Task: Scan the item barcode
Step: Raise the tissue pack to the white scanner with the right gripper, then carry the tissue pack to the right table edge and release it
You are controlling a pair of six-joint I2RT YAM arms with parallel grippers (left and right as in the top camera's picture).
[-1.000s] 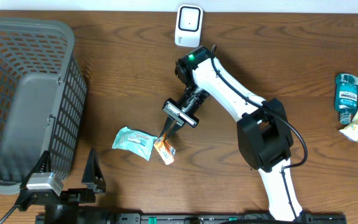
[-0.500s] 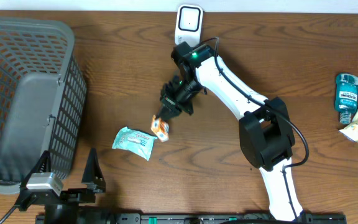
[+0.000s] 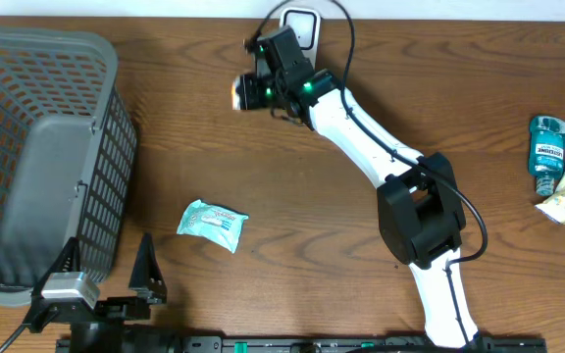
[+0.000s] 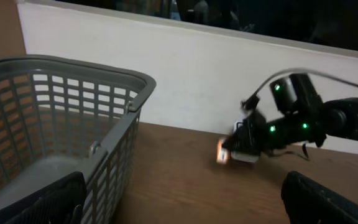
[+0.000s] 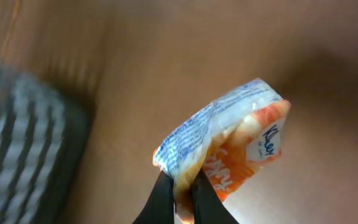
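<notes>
Orange-and-white crinkled plastic snack packet (image 5: 229, 143) is clamped by one edge between the closed fingers of the right gripper (image 5: 182, 193). In the wrist view it hangs free, with brown wood behind it.

Position, overhead: the packet sits at about 11 o'clock from table centre. It is near the white box-shaped barcode scanner (image 3: 302, 18) at the 12 o'clock edge, off to the scanner's 8 o'clock. The arm's wrist partly covers the scanner.

Left gripper (image 4: 182, 186) is parked at the 7 o'clock corner with its fingers spread wide and nothing between them.

Other items: a grey plastic mesh basket (image 3: 47, 41) at 9 o'clock, and a teal foil pouch (image 3: 212, 223) flat on the wood at 7 o'clock from centre.

Progress, my reading: the pick is done and the item has been brought close to the scanner. The scan itself is not confirmed. I cannot tell which face carries the barcode. Remaining: turn that face toward the scanner window and hold it steady.
</notes>
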